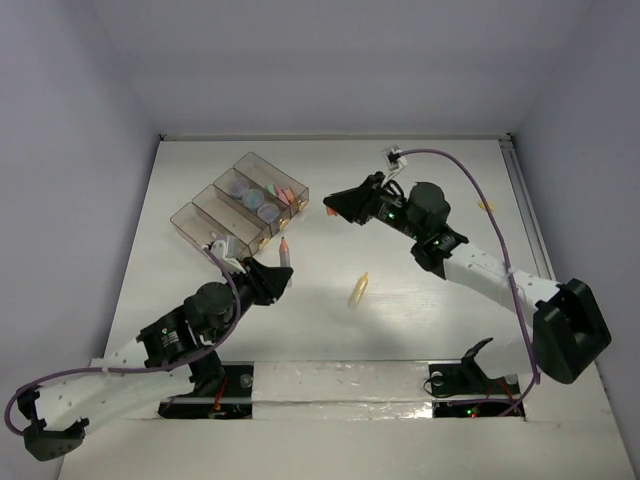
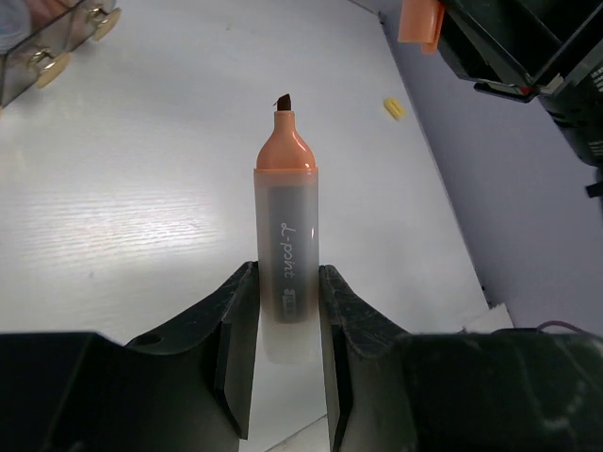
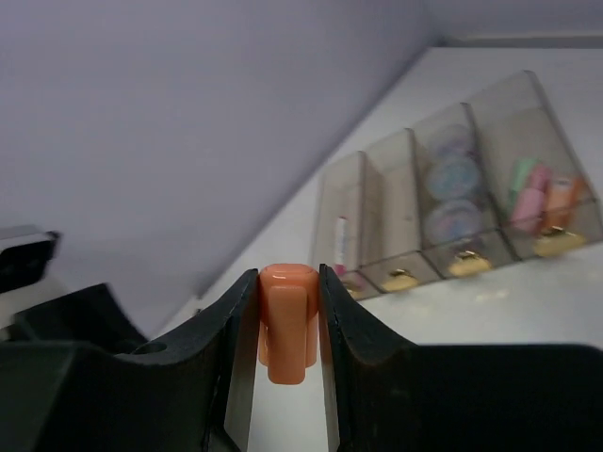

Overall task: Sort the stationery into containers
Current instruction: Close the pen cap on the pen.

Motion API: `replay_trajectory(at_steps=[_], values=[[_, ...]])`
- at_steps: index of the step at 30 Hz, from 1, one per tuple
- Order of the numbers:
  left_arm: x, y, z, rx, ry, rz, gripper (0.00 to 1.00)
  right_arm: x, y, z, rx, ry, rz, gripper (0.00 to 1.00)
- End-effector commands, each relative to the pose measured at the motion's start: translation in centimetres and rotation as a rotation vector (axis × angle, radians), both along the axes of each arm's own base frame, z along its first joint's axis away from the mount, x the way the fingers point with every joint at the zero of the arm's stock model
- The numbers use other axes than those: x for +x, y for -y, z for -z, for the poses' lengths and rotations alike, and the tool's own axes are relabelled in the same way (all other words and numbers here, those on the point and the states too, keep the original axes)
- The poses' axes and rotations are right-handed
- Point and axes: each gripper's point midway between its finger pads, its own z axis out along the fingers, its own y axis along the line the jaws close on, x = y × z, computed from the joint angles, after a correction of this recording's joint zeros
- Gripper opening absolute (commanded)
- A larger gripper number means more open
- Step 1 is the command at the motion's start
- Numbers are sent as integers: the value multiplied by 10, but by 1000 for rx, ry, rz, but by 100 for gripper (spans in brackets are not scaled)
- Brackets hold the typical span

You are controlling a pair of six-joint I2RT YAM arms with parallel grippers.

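Item: white pen (image 2: 285,217), orange tip bared, clamped in the left gripper (image 2: 285,273) beside the containers (image 1: 187,224); its orange cap (image 3: 285,330) is pinched in the right gripper (image 3: 287,281) opposite, seemingly for recapping before filing; a yellow stick (image 1: 358,290) lies unsorted nearby.

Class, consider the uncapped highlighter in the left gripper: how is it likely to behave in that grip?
The highlighter looks like rigid plastic, so it probably won't bend. Its smooth, rounded barrel, pinched near one end by the left gripper, might swivel or slip. Laid down, it would likely roll.
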Motion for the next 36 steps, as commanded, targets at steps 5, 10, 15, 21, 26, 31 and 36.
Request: replay_trajectory(at_steps=[5,10,15,21,26,31,36], values=[[-3,43,-96,-171,229,169,0,-57,10,-92,481,180,-394,11],[-10,62,-125,-204,284,261,0,-57,19,-101,670,98,-538,12],[-14,68,-135,-238,291,294,0,-53,18,-100,665,132,-512,12],[-13,77,-131,-250,265,307,0,-60,24,-116,681,176,-512,12],[-6,86,-119,-234,223,299,0,-72,33,-129,698,219,-507,12],[1,92,-124,-228,237,299,0,-77,38,-134,711,230,-501,12],[3,95,-134,-245,267,307,0,-84,42,-141,719,248,-503,12]])
